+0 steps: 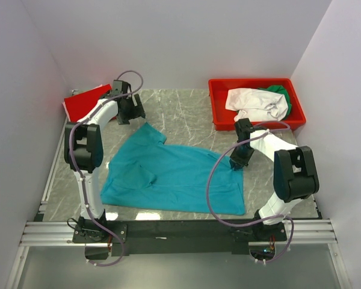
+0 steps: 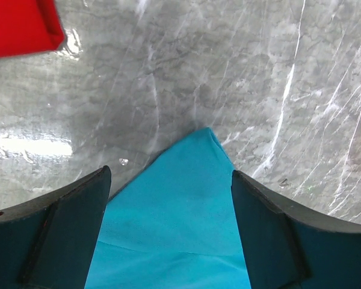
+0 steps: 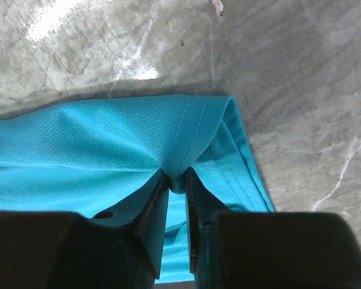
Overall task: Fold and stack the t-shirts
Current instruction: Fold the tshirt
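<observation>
The teal t-shirt [image 1: 174, 174] lies spread on the marble table. My right gripper [image 1: 236, 163] is shut on a pinch of its right edge, and the hem [image 3: 186, 129] bunches up between the fingertips [image 3: 175, 180]. My left gripper [image 1: 134, 112] is open above the shirt's far left corner [image 2: 186, 198], which lies between the spread fingers [image 2: 72, 223]. A folded red t-shirt [image 1: 84, 102] lies at the far left and shows in the left wrist view [image 2: 21, 27]. The white t-shirt [image 1: 256, 102] and the green t-shirt [image 1: 280, 91] lie crumpled in the red bin [image 1: 219, 111].
The red bin stands at the far right corner. White walls close in the table on the left, the back and the right. Bare marble [image 1: 186, 111] shows between the shirt and the back wall. A rail [image 1: 180, 232] runs along the near edge.
</observation>
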`<state>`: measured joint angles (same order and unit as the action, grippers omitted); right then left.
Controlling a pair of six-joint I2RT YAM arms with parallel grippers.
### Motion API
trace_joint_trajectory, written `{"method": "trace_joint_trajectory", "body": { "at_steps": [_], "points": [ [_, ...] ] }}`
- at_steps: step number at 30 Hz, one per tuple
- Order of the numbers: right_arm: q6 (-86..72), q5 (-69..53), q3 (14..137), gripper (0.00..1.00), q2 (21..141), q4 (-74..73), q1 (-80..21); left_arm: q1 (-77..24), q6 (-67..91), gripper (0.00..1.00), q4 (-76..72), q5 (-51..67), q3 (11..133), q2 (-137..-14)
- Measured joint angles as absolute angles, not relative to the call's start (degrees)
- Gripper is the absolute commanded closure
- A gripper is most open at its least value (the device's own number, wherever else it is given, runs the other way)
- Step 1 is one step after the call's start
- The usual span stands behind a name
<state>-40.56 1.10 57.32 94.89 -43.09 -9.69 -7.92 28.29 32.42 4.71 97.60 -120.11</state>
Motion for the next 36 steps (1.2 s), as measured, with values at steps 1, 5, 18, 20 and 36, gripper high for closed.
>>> {"method": "trace_joint_trajectory", "body": {
  "at_steps": [1, 5, 18, 20, 36],
  "points": [
    [-40.5, 1.1, 57.3, 0.81, 94.7, -43.2, -9.7, -8.0, 28.3, 0.13, 32.5, 4.7, 97.7, -120.2],
    [-40.2, 1.1, 57.3, 0.92, 94.5, -43.3, -9.5, -8.3, 28.3, 0.14, 32.7, 4.7, 97.8, -120.3],
    [-39.6, 1.9, 58.2, 1.0, 92.1, -45.1, -9.0, -10.8, 28.3, 0.17, 32.9, 1.5, 101.5, -124.8],
    [-39.6, 1.9, 58.2, 1.0, 91.7, -45.1, -9.0, -11.2, 28.3, 0.19, 33.0, 1.4, 102.1, -125.9],
    [-40.0, 0.6, 58.1, 1.0, 90.8, -45.0, -9.0, -13.9, 26.9, 0.37, 33.7, -5.3, 105.6, -129.6]
  ]
}}
